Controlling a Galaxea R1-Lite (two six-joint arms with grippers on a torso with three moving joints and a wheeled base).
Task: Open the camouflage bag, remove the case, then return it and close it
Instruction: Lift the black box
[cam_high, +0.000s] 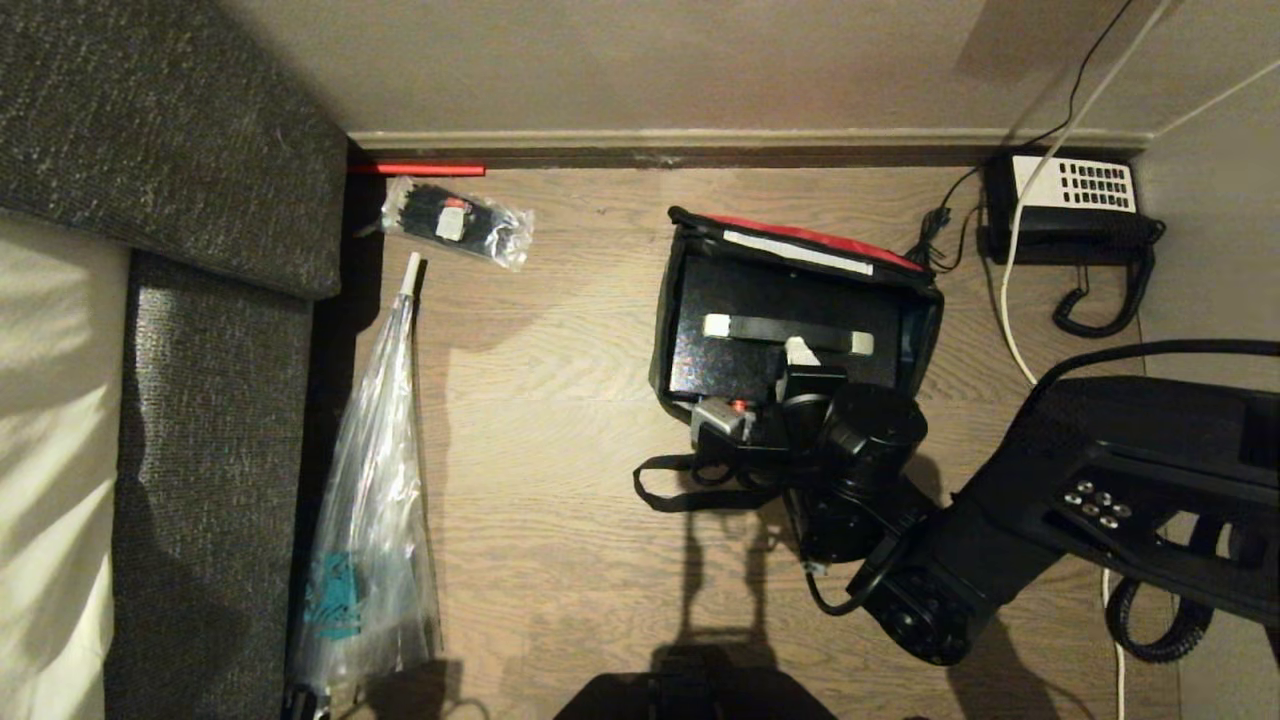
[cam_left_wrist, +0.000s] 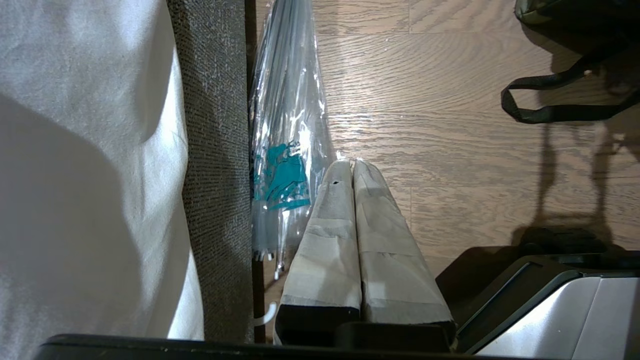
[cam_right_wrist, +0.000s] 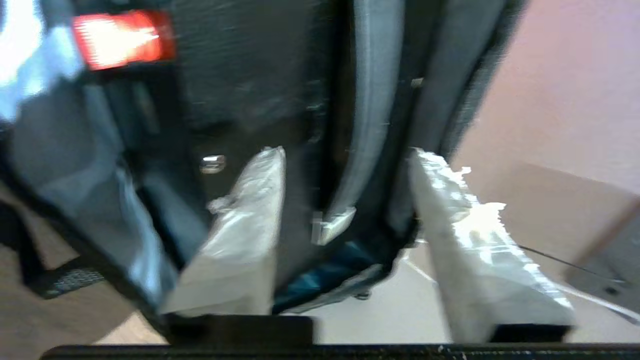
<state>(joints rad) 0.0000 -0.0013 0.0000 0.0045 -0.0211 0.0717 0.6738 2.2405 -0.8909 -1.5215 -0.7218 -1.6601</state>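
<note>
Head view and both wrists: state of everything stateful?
camouflage bag: open, lid folded back toward the wall
case: lying inside the bag
right end effector: fingers apart, at the bag's near edge
left end effector: fingers together, empty, parked above the floor
desk telephone: handset on its cradle
</note>
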